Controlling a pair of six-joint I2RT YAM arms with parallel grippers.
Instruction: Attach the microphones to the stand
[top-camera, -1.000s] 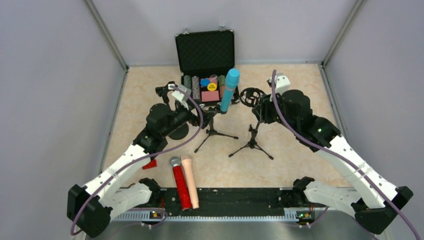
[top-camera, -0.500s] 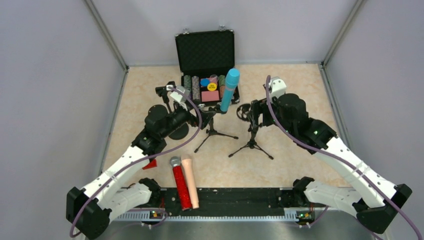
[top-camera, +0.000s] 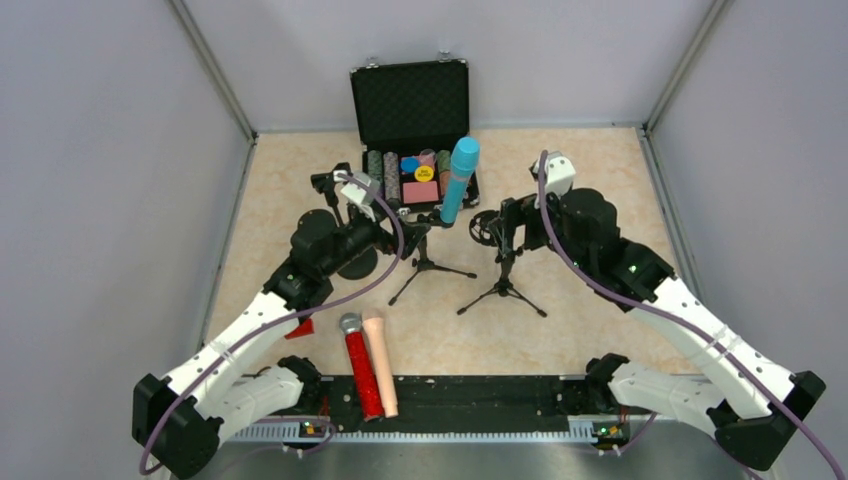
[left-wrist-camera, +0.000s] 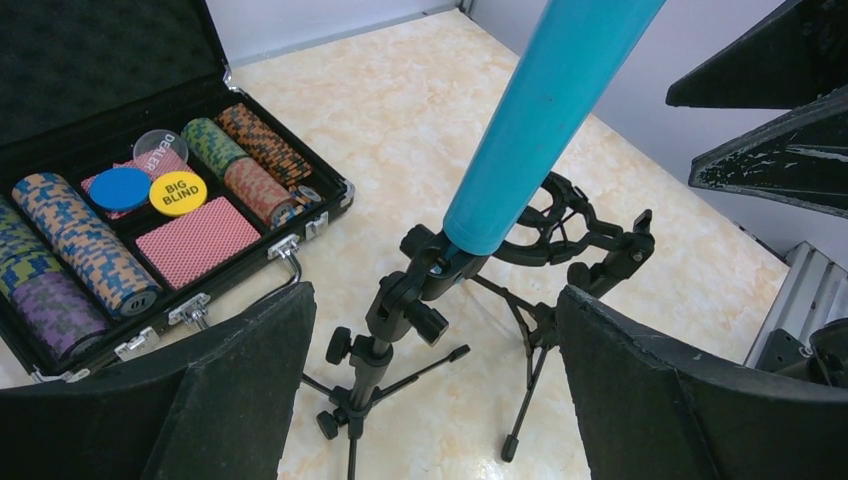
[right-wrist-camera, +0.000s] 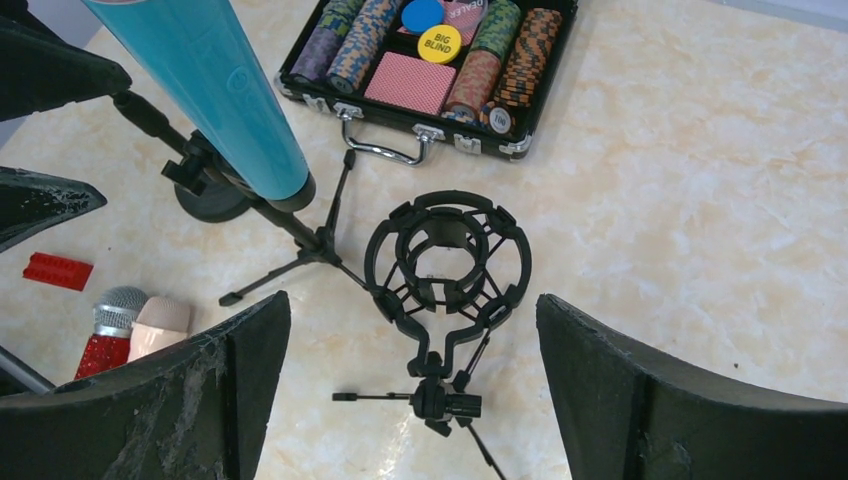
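Observation:
The light blue microphone (top-camera: 459, 180) stands tilted in the clip of the left tripod stand (top-camera: 425, 262). My left gripper (top-camera: 403, 232) is open, its fingers either side of that stand's post (left-wrist-camera: 400, 300) and clear of it, below the blue microphone (left-wrist-camera: 540, 110). The right tripod stand (top-camera: 503, 288) carries an empty black ring mount (right-wrist-camera: 447, 260). My right gripper (right-wrist-camera: 412, 300) is open around this mount and touches nothing. The glittery red microphone (top-camera: 358, 365) and the peach-beige microphone (top-camera: 380, 360) lie side by side near the front edge.
An open case of poker chips (top-camera: 412, 95) sits at the back, behind the stands. A third stand with a round base (top-camera: 352, 262) is under my left arm. A small red block (top-camera: 299, 328) lies left of the lying microphones. Grey walls close in both sides.
My right gripper has opened and let go of the ring-mount stand, whose ring has come down and to the left. The left arm has hardly moved.

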